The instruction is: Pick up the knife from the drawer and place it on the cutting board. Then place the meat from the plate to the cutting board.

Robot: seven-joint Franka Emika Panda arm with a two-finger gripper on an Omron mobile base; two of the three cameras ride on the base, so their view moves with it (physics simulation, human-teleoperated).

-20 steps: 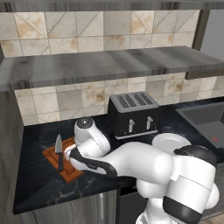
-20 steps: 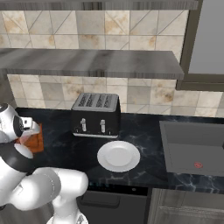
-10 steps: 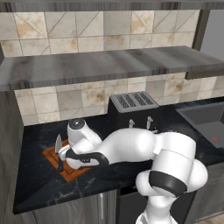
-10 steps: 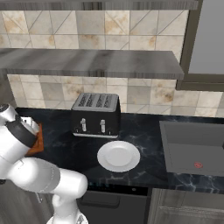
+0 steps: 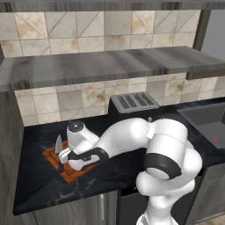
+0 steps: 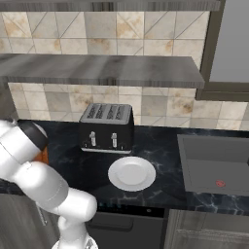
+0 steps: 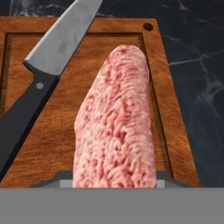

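The arm bends low over the dark marbled worktop [image 5: 39,184], its end effector [image 5: 66,156] down at the cutting board [image 5: 70,173]. In the hand view a long log of pink ground meat [image 7: 116,122] runs from between the finger tips toward 12 o'clock, so the end effector is clamped on the meat, with the meat lying along the cutting board [image 7: 175,131] or just over it; I cannot tell whether it touches the wood. The knife [image 7: 43,74] lies on the board at 9 to 11 o'clock of the meat, black handle toward 7 o'clock, pale blade pointing to 1 o'clock and reaching past the board's far rim. Knife and meat are close but apart. From the left base view the knife [image 5: 59,149] sits along the board's left part, blade pointing away toward the tiled wall.

From the right base view, a black toaster [image 6: 107,127] stands at the back of the worktop, and a white plate [image 6: 132,173] rests bare in front of it, at its 5 o'clock. A sunken sink [image 6: 214,165] lies well to the right of the plate.
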